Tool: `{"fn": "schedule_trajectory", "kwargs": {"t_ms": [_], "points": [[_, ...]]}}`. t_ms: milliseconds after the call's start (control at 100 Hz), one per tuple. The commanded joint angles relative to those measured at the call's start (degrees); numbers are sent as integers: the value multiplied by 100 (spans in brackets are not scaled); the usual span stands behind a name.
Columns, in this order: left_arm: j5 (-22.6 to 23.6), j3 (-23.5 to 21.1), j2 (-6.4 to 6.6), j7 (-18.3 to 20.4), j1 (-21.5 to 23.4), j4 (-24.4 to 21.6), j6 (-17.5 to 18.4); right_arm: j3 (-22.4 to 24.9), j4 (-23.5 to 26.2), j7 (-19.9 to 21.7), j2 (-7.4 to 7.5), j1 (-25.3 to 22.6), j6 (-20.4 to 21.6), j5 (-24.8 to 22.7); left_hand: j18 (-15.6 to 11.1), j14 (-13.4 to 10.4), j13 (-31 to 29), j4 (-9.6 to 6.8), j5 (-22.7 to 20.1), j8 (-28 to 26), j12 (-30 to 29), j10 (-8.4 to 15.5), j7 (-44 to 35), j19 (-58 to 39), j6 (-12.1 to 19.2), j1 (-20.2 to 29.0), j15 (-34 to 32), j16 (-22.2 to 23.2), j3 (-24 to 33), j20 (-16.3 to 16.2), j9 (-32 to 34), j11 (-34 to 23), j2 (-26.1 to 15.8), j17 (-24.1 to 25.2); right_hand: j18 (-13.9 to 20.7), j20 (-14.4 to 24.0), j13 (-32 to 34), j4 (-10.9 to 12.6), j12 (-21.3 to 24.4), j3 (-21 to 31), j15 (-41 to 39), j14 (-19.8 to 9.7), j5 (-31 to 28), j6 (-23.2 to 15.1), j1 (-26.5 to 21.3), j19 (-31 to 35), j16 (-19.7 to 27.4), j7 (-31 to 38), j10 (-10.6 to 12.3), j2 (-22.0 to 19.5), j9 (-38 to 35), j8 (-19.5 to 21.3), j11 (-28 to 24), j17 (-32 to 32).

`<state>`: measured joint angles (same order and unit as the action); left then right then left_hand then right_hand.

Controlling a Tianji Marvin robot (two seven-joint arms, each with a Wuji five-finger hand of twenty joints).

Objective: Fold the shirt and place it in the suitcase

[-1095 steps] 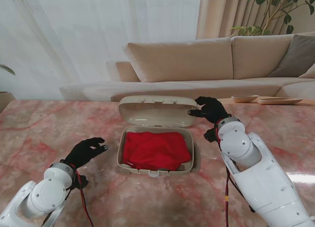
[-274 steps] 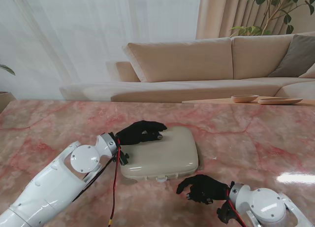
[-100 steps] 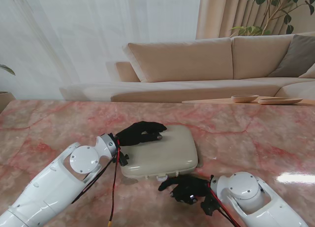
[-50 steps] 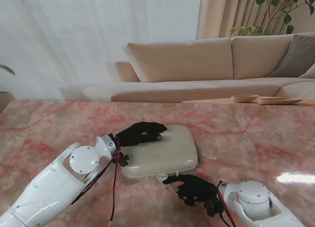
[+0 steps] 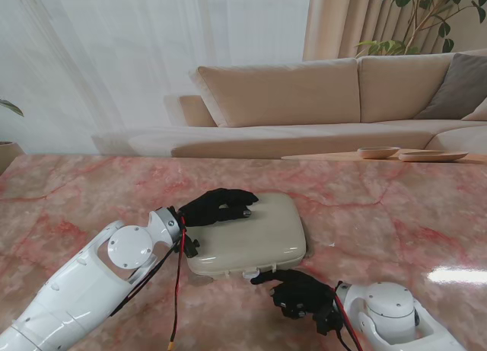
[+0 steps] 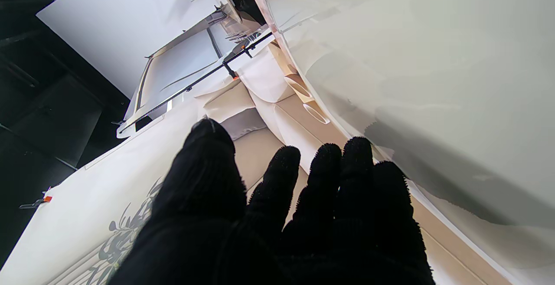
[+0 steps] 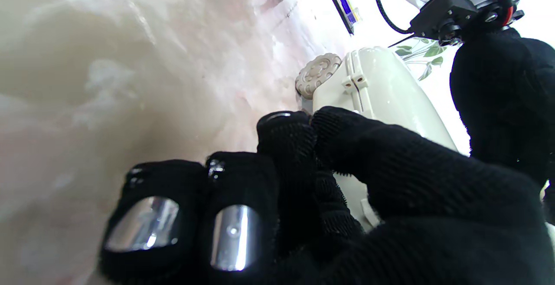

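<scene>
The beige suitcase point(image 5: 262, 233) lies closed on the pink marble table; the red shirt is hidden inside it. My left hand point(image 5: 218, 205) rests palm down on the lid's far left corner, fingers spread, holding nothing; the left wrist view shows those fingers point(image 6: 277, 176) along the lid point(image 6: 433, 81). My right hand point(image 5: 298, 294) sits at the suitcase's near edge, its forefinger reaching toward the small front latch point(image 5: 249, 274). In the right wrist view this hand point(image 7: 325, 198) is curled, thumb against forefinger, beside the suitcase's front point(image 7: 381, 90) and a wheel point(image 7: 318, 74). What lies between those fingertips is hidden.
Marble table point(image 5: 396, 214) stretches to both sides of the suitcase. A beige sofa point(image 5: 319, 92) stands behind the far edge, with wooden dishes point(image 5: 378, 151) on a low surface at the right and a plant in the far right corner.
Over the last second my right hand drew slightly right and nearer to me, its forefinger staying at the front latch. The left hand and the closed suitcase have not moved.
</scene>
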<state>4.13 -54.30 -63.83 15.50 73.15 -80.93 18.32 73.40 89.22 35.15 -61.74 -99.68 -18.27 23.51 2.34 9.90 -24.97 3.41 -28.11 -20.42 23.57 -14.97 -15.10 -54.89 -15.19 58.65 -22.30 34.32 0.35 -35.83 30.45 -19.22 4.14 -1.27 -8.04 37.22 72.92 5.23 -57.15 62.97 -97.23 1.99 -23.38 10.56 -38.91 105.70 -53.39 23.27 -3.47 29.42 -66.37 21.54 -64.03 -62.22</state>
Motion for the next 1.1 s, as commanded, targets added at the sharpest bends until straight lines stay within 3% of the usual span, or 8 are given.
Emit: {"fn": "schedule_trajectory", "kwargs": {"t_ms": [0, 670, 1090], "points": [[54, 103, 49, 120, 188, 253, -131, 21, 110, 51, -41, -56, 59, 84, 1338, 898, -72, -118, 104, -14, -43, 2, 7, -42, 211, 28, -95, -23, -197, 214, -86, -30, -269, -340, 209, -129, 221, 100, -17, 105, -291, -102, 191, -413, -29, 1397, -233, 51, -282, 55, -160, -61, -222, -233], [52, 78, 58, 150, 213, 255, -162, 242, 582, 33, -22, -481, 310, 205, 1336, 891, -77, -118, 100, -19, -42, 13, -2, -38, 219, 23, -90, -23, -197, 213, -84, -30, -270, -335, 79, -115, 219, 95, 17, 197, -255, -4, 88, -733, 29, 1332, -179, 176, -265, 198, -219, -62, -183, -136], [28, 83, 69, 203, 232, 250, -192, 231, 607, -9, -38, -505, 354, 259, 1332, 895, -79, -119, 102, -18, -39, 5, 1, -46, 209, 33, -98, -19, -196, 208, -91, -34, -268, -344, 76, -110, 217, 37, -26, 116, -250, -5, 1, -642, -51, 1328, -164, 197, -316, 94, -168, -96, -171, -143]]}}
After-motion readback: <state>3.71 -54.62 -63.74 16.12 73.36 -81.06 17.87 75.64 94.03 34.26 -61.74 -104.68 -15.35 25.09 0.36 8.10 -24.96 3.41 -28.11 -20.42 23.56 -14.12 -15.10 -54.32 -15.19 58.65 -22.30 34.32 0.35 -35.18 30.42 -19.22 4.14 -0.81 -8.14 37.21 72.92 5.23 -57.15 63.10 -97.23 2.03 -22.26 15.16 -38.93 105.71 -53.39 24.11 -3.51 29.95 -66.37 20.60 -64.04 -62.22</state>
